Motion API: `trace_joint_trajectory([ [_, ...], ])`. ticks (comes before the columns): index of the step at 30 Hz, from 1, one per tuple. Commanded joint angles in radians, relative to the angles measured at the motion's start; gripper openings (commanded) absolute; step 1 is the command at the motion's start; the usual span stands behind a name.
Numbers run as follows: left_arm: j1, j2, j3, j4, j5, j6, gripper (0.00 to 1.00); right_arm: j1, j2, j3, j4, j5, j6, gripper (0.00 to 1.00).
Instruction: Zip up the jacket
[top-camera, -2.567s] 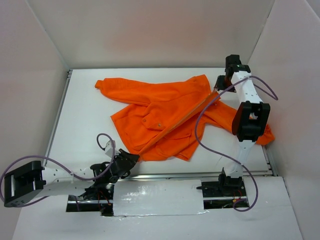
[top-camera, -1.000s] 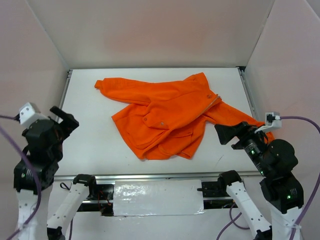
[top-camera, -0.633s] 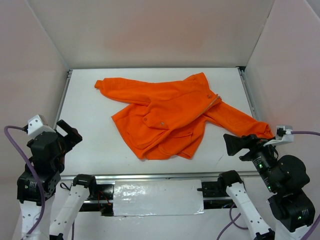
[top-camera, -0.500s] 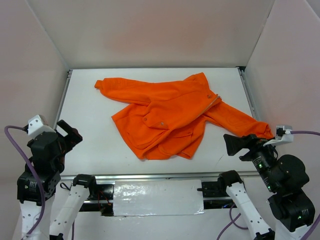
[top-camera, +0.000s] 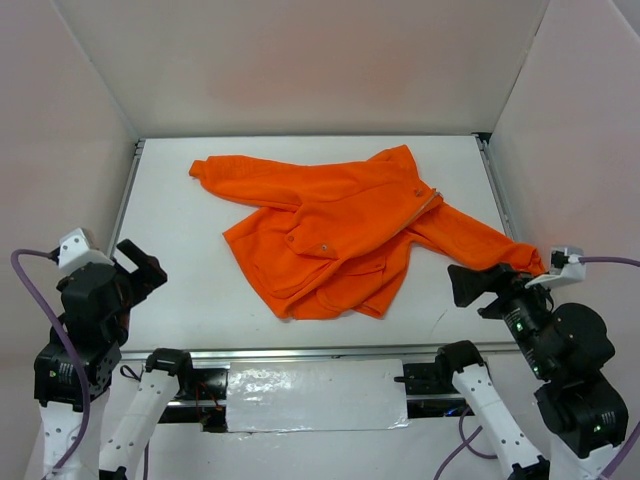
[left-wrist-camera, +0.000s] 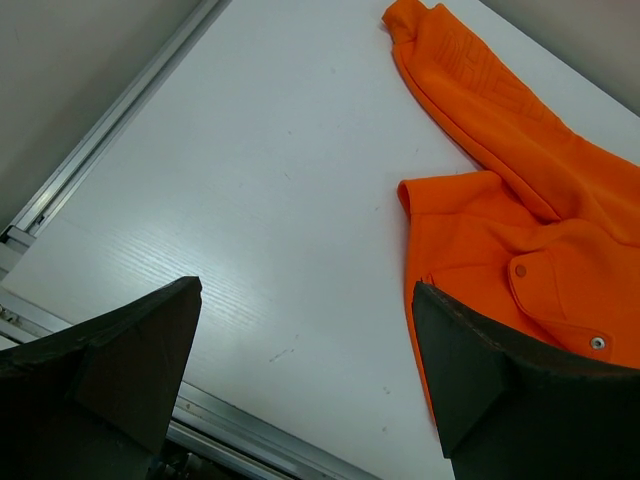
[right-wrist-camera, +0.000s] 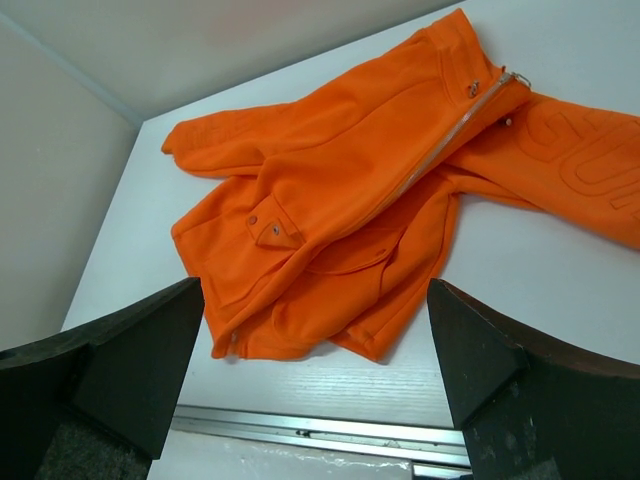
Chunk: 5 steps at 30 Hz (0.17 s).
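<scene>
The bright orange jacket (top-camera: 340, 225) lies crumpled on the white table, one sleeve reaching far left, the other toward the right edge. Its pale zipper (right-wrist-camera: 440, 150) runs diagonally from the collar down toward the hem, and a flap pocket with snaps (right-wrist-camera: 272, 228) faces up. My left gripper (top-camera: 140, 268) hovers open above the table's near left corner, well clear of the jacket (left-wrist-camera: 520, 200). Raised over the near right corner, my right gripper (top-camera: 478, 285) is open, close to the right sleeve's cuff. Neither holds anything.
White walls enclose the table (top-camera: 170, 240) on three sides. A metal rail (top-camera: 320, 352) runs along the near edge, with the arm bases below it. A second rail (left-wrist-camera: 110, 125) borders the left side.
Both arms have drawn back from the jacket to raised poses at the near corners and have settled there. The jacket, earlier stretched along its zipper, now lies slack.
</scene>
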Motion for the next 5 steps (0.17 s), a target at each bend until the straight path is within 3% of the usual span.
trace_joint_trajectory([
  [1,0.005,-0.003,0.008,0.038,0.031,0.033,0.99,0.006,0.027,0.001,-0.010,0.011,-0.003,1.00],
  [5,0.005,-0.017,0.003,0.032,0.025,0.033,0.99,0.006,0.012,-0.002,-0.007,0.020,0.008,1.00],
])
